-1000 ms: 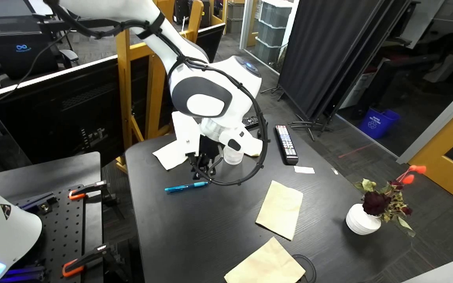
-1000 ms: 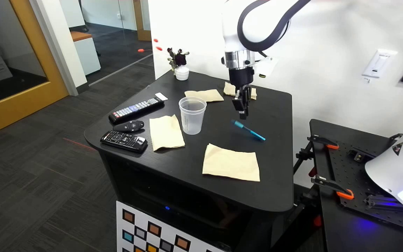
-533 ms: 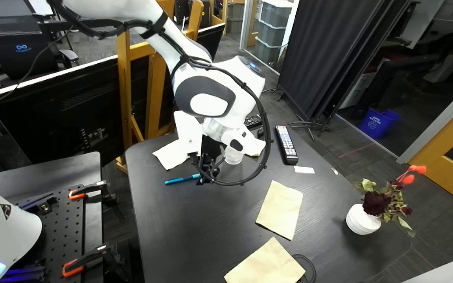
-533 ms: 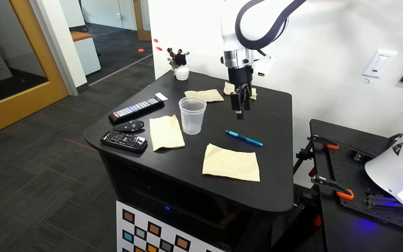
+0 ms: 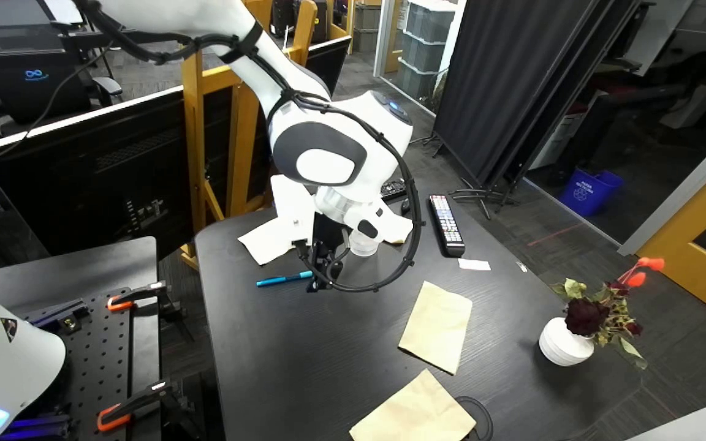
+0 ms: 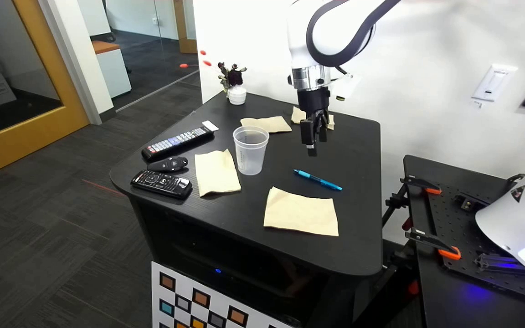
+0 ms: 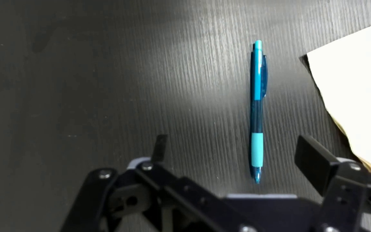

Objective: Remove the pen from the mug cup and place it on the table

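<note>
The black fingers (image 7: 313, 164) are hanging spread and empty, the slim teal-blue plastic pen (image 7: 257, 112) is lying on the dark rectangular tabletop (image 6: 353, 150) outside the translucent cylindrical plastic cup (image 6: 250, 152), and both steps are looking finished, perhaps leaving only retreat.

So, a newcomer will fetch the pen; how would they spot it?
Find the dark table with the translucent cup on it. In an exterior view, the pen lies right of the cup, just beyond the nearest tan sheet. Unlike those, it's slim and bright blue.
</note>
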Tool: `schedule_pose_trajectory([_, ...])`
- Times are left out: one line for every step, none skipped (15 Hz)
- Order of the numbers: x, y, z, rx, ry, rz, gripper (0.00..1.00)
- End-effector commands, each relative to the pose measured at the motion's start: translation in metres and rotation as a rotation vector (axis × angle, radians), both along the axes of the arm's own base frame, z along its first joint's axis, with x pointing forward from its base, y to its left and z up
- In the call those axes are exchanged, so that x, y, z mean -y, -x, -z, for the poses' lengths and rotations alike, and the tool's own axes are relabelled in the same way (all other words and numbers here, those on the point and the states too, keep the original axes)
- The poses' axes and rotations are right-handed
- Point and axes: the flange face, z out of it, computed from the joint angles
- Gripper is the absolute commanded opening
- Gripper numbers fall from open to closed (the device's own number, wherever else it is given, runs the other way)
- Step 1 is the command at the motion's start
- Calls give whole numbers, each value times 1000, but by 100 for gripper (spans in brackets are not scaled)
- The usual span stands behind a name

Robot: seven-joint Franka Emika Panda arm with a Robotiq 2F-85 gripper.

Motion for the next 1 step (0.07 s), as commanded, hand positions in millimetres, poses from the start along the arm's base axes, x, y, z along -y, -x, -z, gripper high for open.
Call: schedule_pose_trajectory([0,0,0,-1,0,0,100])
